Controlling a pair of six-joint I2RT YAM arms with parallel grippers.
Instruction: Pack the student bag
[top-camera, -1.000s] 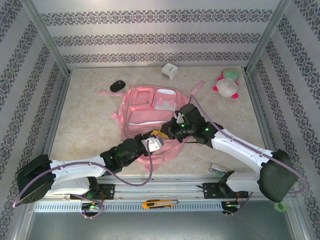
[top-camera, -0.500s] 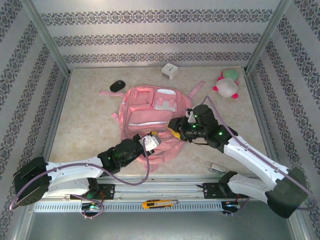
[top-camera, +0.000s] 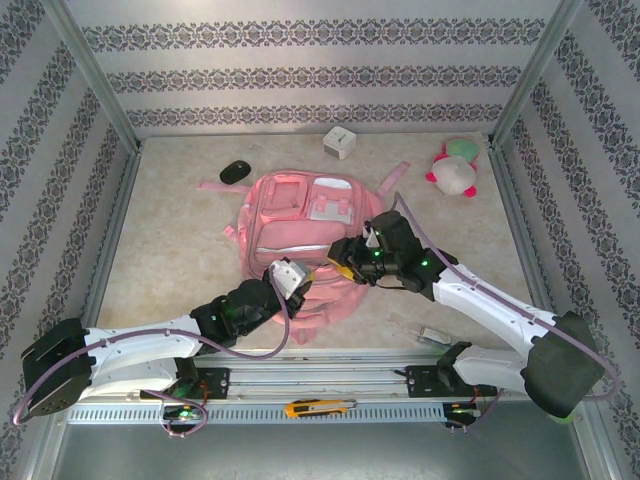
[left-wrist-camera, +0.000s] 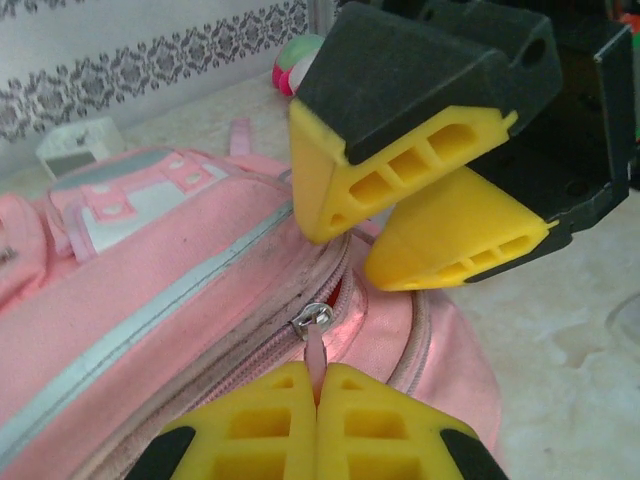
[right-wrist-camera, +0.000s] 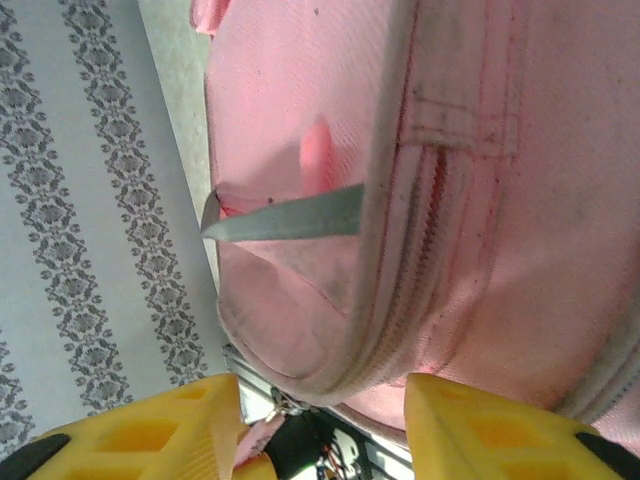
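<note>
Nearest, on the rail along the bottom edge of the overhead view, lies a yellow-and-black box cutter (top-camera: 318, 407). Just above it, at the lower right of the worktop (top-camera: 180, 240), sits a small silvery object (top-camera: 432, 335), too small to make out.

The left tool (top-camera: 292, 275) reaches in from the lower left to the near end of the student bag (top-camera: 300, 225). In its wrist view, at the bottom centre, its yellow fingers (left-wrist-camera: 270, 420) are pressed together on the pink zip pull (left-wrist-camera: 316, 355), whose metal slider sits just above them on the zip line.

The right tool (top-camera: 343, 264) comes in from the lower right and meets the same end of the bag, just beside the left one. Its yellow jaws stand apart. In its own view the rounded, zipped edge of the bag (right-wrist-camera: 330, 120) lies between and above them, and whether either jaw touches the fabric cannot be told.

The bag lies flat at the centre of the worktop, front pockets up, its straps spread toward the upper left and upper right.

Farther back, near the rear wall, are a black mouse (top-camera: 235, 172) at the bag's upper left, a white cube (top-camera: 340, 142) above it, and a pink, white and green plush toy (top-camera: 455, 170) at the upper right, all apart from the bag.
</note>
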